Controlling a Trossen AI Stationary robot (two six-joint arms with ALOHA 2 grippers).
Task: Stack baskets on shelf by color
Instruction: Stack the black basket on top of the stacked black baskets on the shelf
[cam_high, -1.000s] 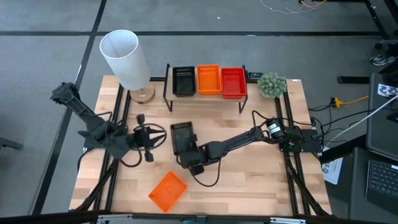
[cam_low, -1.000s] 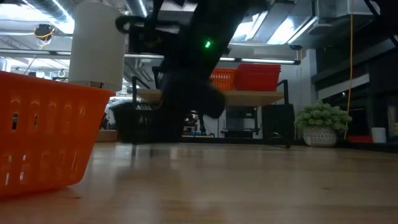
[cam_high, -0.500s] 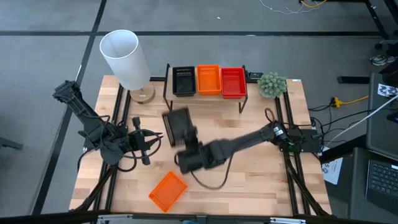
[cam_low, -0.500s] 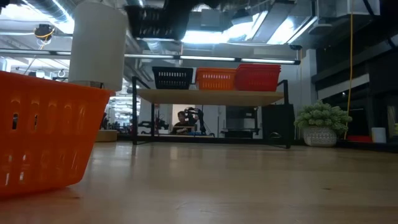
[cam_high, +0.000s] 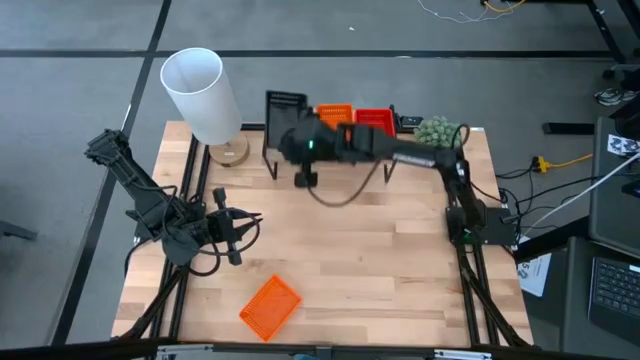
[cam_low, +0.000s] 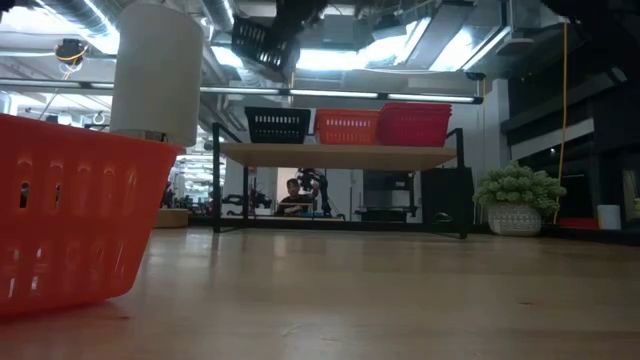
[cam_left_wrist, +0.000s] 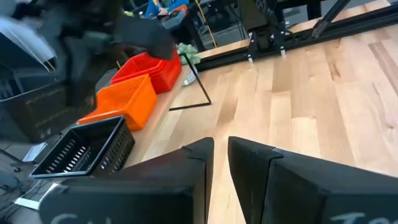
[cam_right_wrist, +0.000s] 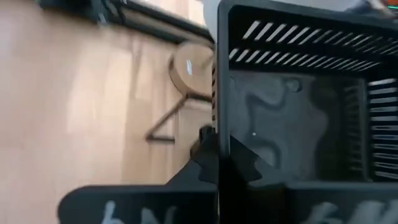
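My right gripper (cam_right_wrist: 217, 158) is shut on a black basket (cam_high: 285, 107), high above the left end of the shelf (cam_low: 340, 155). On the shelf's plank stand a black basket (cam_low: 277, 124), an orange one (cam_low: 345, 127) and a red one (cam_low: 412, 123) side by side. Another orange basket (cam_high: 270, 305) rests on its bottom near the table's front edge. My left gripper (cam_left_wrist: 221, 165) hovers over the table's left part with only a narrow gap between its fingers and nothing in it. My right gripper pinches a side wall of the black basket at its rim (cam_right_wrist: 216, 134), with the basket's hollow (cam_right_wrist: 292, 124) to one side of the fingers. The arm reaches in from the table's right side. The basket is lifted clear and hangs tilted (cam_low: 262, 40) above the shelf.
A tall white cylinder on a round wooden foot (cam_high: 203, 95) stands at the far left, close beside the shelf. A small green plant (cam_high: 438, 133) sits to the shelf's right. Bare wood (cam_high: 380, 250) lies between the shelf and the near orange basket.
My right gripper has lifted the black basket off the middle of the table and swung it up and toward the far edge, until it is above the shelf's left end. The basket has tipped on the way.
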